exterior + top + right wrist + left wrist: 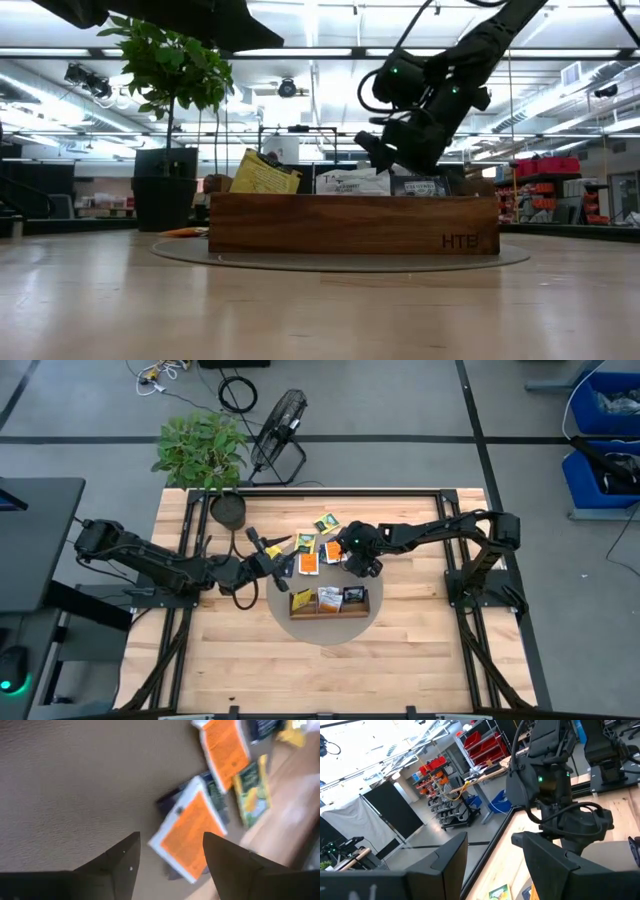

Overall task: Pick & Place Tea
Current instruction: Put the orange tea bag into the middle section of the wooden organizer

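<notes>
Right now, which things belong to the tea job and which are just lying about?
Job: loose tea packets; packets in the wooden tray; right gripper, open above an orange packet; left gripper, open.
Lying about: potted plant; fan.

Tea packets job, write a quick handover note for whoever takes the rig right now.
Right pincer: open, empty, hovering over the loose packets behind the wooden tray, nearest an orange packet.
Left pincer: open, empty, raised off the table left of the pile.
Done: yellow packet, white packet and dark packet, one standing in each tray compartment.
Left: the loose packets on the grey mat, including an orange one, green ones and a yellow one.
</notes>
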{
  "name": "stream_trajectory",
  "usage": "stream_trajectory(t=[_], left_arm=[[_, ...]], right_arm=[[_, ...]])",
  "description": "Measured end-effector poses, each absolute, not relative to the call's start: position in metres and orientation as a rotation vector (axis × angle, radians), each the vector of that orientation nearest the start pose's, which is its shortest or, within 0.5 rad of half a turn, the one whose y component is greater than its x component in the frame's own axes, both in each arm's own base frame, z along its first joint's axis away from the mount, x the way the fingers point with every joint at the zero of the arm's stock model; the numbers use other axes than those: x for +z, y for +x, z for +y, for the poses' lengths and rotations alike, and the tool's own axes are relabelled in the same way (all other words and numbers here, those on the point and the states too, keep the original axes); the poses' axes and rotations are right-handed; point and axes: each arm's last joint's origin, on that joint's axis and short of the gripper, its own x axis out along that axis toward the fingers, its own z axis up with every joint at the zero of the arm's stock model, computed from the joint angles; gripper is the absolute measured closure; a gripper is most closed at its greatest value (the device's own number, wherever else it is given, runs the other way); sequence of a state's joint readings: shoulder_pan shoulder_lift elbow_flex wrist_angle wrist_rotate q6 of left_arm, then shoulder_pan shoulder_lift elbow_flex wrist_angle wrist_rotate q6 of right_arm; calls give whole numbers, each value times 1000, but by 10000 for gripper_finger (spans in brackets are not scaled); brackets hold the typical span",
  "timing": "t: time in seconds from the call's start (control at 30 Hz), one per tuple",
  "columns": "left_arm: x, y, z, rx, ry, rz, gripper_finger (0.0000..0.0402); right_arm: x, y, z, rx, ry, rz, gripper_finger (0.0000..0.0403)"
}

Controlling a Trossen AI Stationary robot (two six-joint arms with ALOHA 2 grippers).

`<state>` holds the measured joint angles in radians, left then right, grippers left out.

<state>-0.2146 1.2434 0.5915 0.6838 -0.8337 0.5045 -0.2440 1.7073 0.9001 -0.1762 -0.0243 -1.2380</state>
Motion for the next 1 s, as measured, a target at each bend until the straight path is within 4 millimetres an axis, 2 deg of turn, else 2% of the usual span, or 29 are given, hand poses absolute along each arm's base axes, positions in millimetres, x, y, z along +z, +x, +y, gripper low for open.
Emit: stream_trajectory(t=[0.47,0.63,1.0], left_arm=[[255,252,-33,612,477,130,207],[255,252,-33,611,478,131,207],[255,252,-33,611,487,134,207]], right_arm=[[133,321,-79,396,-983,956,187],[133,321,-80,371,-997,978,224],[133,321,-79,343,-1019,1005,333]])
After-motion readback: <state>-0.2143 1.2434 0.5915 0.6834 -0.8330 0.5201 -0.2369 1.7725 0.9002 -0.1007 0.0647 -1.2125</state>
